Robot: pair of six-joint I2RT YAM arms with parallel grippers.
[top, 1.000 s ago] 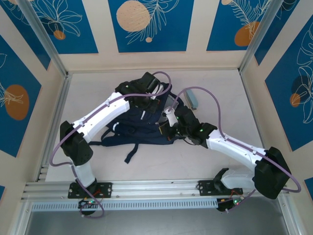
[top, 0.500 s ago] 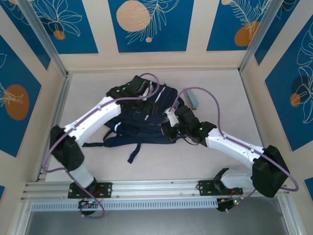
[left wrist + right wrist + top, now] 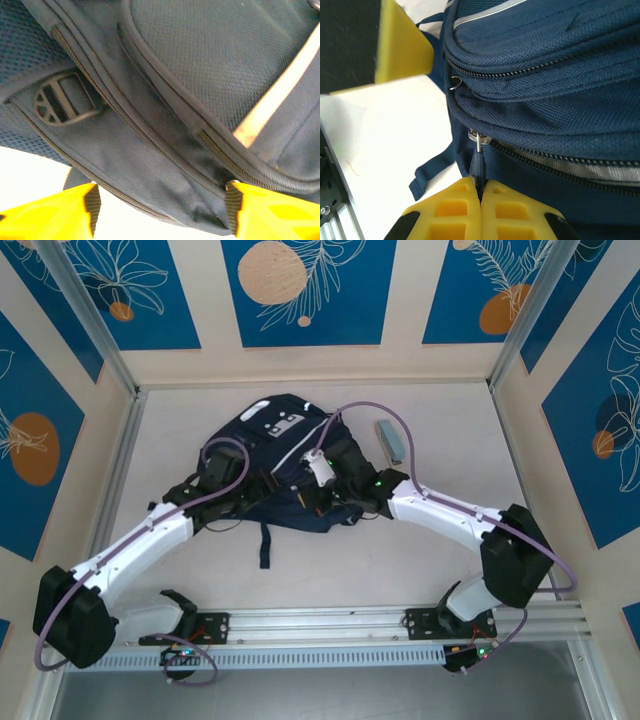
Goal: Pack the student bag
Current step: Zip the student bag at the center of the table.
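Student bag [image 3: 285,440] lies flat mid-worktop [image 3: 460,440], front panel up, straps trailing toward the arm bases. Soft woven fabric, limp, no stiff frame visible, so it'll likely sag and fold if lifted by one point. Looks light to moderate (contents can't be judged). Best holds, my call: zipper pull [image 3: 478,162], strap webbing, plastic strap buckle [image 3: 57,102], or a pinched seam edge. Broad panels would likely slip out of the pads. Right end effector [image 3: 480,192] is closed tight on the zipper pull of the lower zip. Left end effector [image 3: 161,202] has its jaws apart with the bag's bottom edge between them, nothing clamped. Grey-blue oblong item [image 3: 390,440] sits on the worktop near the bag's right side, not packed. Zip travel probably needs the fabric held taut, else it bunches.
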